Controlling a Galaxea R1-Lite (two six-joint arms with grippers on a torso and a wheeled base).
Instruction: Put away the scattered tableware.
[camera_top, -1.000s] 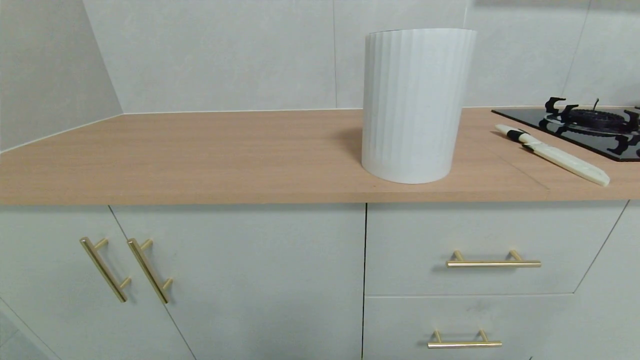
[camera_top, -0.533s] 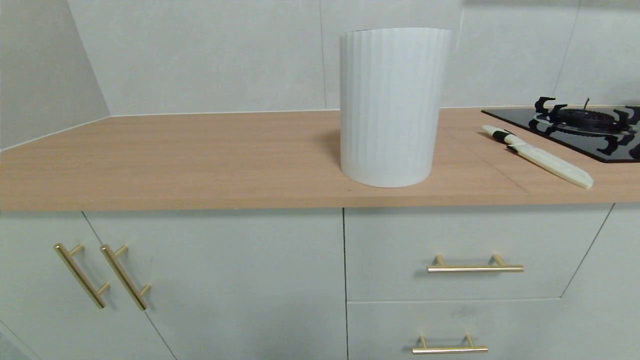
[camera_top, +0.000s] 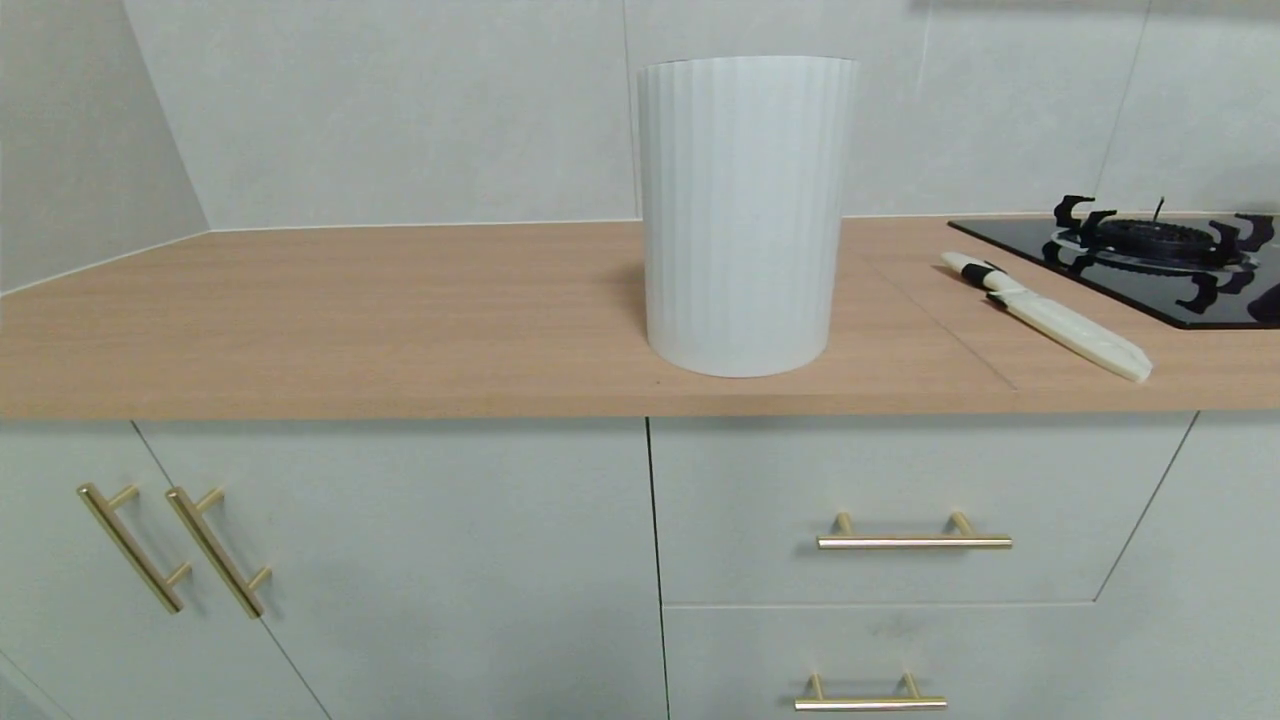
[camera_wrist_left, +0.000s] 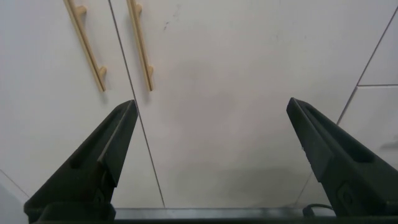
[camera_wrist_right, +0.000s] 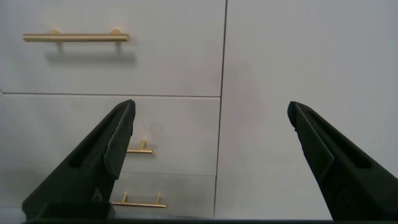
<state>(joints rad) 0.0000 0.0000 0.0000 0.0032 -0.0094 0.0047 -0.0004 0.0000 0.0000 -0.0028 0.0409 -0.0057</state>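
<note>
Camera's sliding toward the knife (camera_top: 1045, 317) on the desk (camera_top: 350, 320), well above left claw (camera_wrist_left: 211, 104) and right claw (camera_wrist_right: 211, 104), both spread empty.

Kitchen — gas hob (camera_top: 1160, 250), wooden countertop (camera_top: 400, 310)

head: faces counter (camera_top: 400, 320), cabinets (camera_top: 450, 560) | wrists: close on same cabinets

Knife (camera_top: 1046, 316) right of container (camera_top: 740, 215)
</note>
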